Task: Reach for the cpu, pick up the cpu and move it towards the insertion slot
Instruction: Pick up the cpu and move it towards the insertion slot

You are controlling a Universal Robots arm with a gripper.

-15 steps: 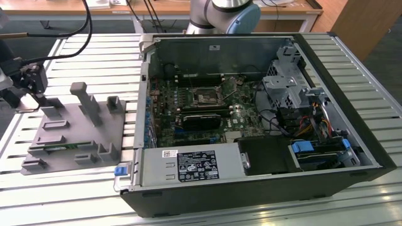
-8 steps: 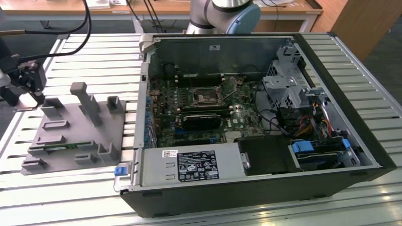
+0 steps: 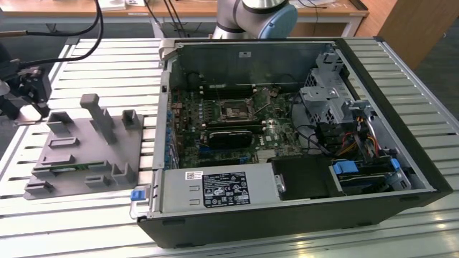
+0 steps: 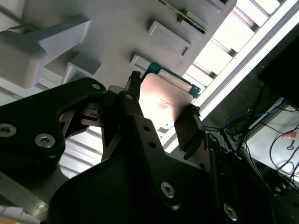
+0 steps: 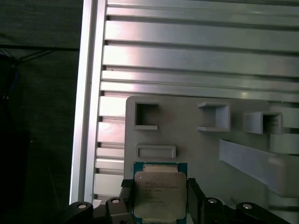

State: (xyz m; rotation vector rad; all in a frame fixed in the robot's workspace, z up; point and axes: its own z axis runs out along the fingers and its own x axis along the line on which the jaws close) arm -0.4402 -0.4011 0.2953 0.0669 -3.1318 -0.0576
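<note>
Grey fixture plate [image 5: 187, 140], square cpu [image 5: 160, 193] level, lid up, jaws clamping opposite edges

cpu [image 5: 160, 195], flat square chip, silvery lid, green rim, pinched on opposite edges by gripper [image 5: 159, 185], insertion slot [image 3: 235, 112], dark square socket, silvery frame, just 12 o'clock of exterior view's centre

The cpu [image 4: 161, 101] tight in the black claw [image 4: 163, 94], grey fixture [image 4: 117, 28] behind

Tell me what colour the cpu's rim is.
The cpu rim is teal green, best seen in the first wrist view.
</note>
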